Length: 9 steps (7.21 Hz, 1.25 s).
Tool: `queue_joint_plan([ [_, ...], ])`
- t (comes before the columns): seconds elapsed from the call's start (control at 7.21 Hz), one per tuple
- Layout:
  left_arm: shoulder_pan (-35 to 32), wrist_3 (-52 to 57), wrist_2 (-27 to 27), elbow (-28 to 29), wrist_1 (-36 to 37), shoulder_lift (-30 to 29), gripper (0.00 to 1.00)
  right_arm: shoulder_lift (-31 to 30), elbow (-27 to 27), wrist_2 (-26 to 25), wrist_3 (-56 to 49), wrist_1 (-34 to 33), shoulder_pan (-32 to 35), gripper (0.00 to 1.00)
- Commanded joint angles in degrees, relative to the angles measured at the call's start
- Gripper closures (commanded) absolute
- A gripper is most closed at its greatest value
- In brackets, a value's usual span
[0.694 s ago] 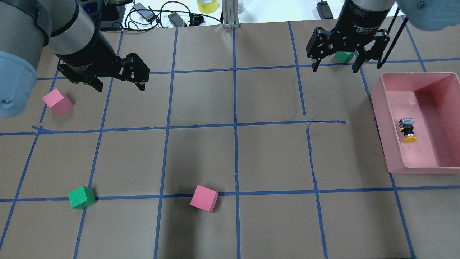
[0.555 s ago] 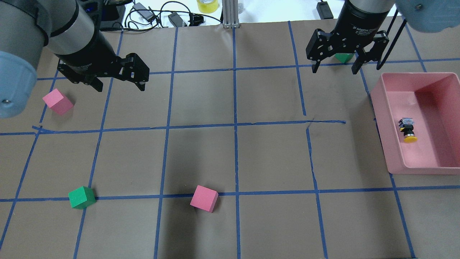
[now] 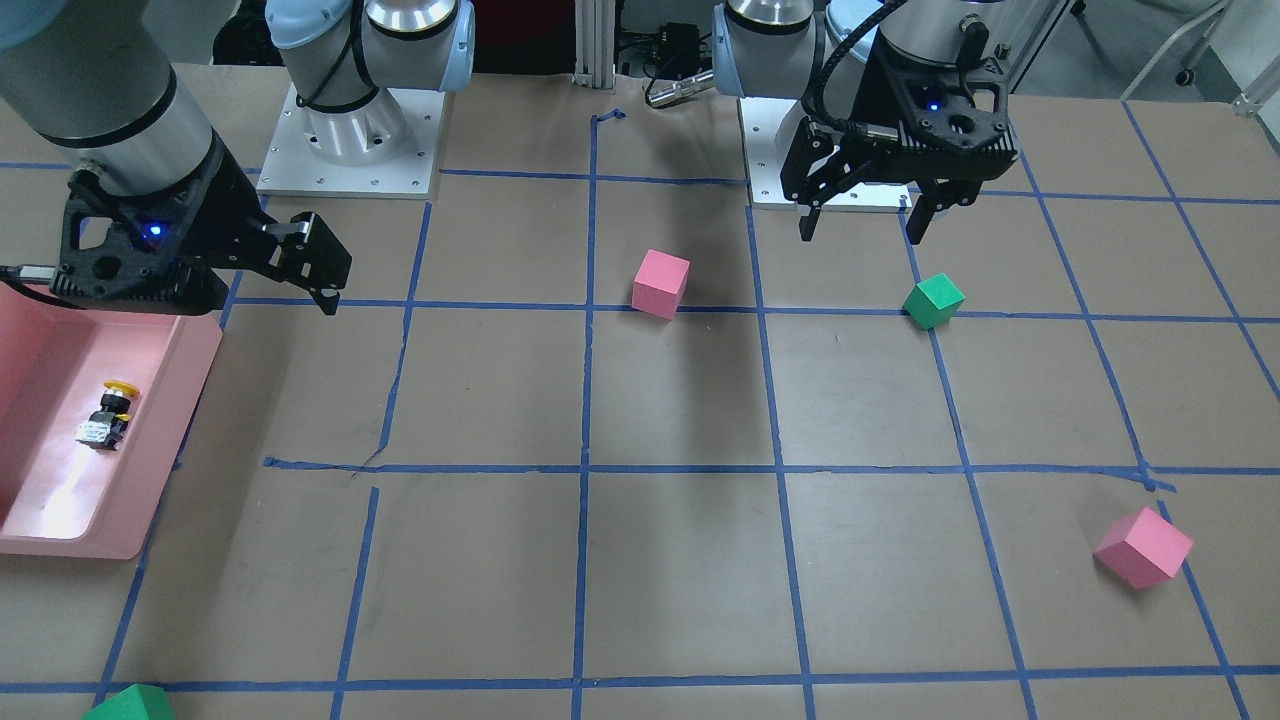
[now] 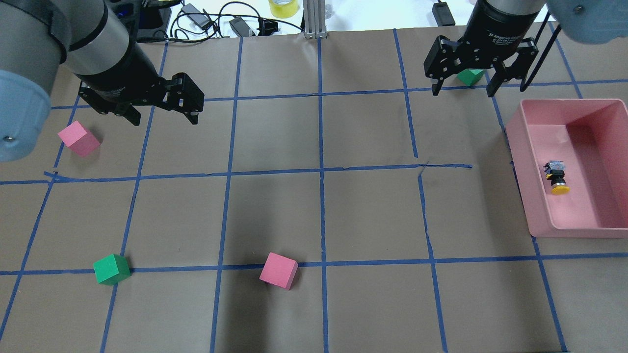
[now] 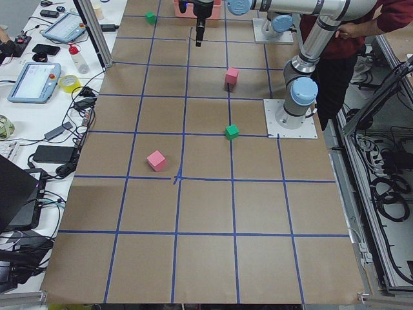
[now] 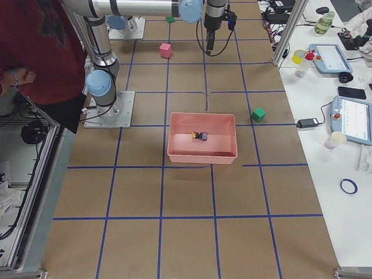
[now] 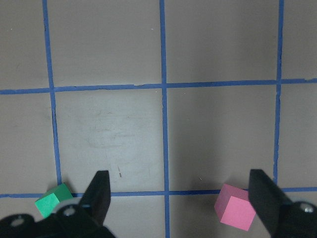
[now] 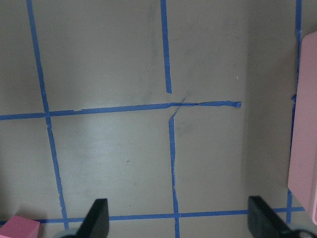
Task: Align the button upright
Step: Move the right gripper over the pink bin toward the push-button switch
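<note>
Brown paper covers your table [image 4: 274,147]; the button [image 4: 557,177] lies on its side in the pink bin [image 4: 574,211]; your left gripper [image 4: 164,117] and right gripper [image 4: 462,92] are wide open, empty; its tall wall may block a finger, or the button could roll away.

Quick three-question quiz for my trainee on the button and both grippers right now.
1. True or false: the small yellow-capped, black-bodied push-button stands upright.
2. Where is it? A) in the pink rectangular plastic bin; B) on the bare table; C) held in jaws.
3. Fill in: the left gripper and right gripper both have jaws ____.
Key: 1 false, it lies on its side; 2 A; 3 open.
</note>
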Motion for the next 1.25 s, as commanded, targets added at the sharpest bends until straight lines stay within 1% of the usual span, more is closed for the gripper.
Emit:
queue_joint_plan([
  [0.0,0.0,0.0,0.0,0.0,0.0,0.0,0.00,-0.1,-0.7,0.3,0.2,0.8,-0.2,0.00],
  [0.42,0.0,0.1,0.0,0.0,0.0,0.0,0.00,-0.7,-0.4,-1.3,0.7,1.4,-0.2,0.00],
  [0.69,0.0,0.0,0.0,0.1,0.0,0.0,0.00,-0.8,-0.4,-1.4,0.7,0.0,-0.7,0.00],
  [0.83,0.0,0.0,0.0,0.1,0.0,-0.1,0.00,-0.8,0.4,-3.6,0.3,-0.1,-3.3,0.00],
  [0.97,0.0,0.1,0.0,0.0,0.0,0.0,0.00,-0.2,1.4,-5.4,-0.1,0.0,-8.2,0.00],
  [1.11,0.0,0.0,0.0,0.0,0.0,0.0,0.00,-0.1,3.5,-4.9,-1.5,-1.4,-13.6,0.00],
])
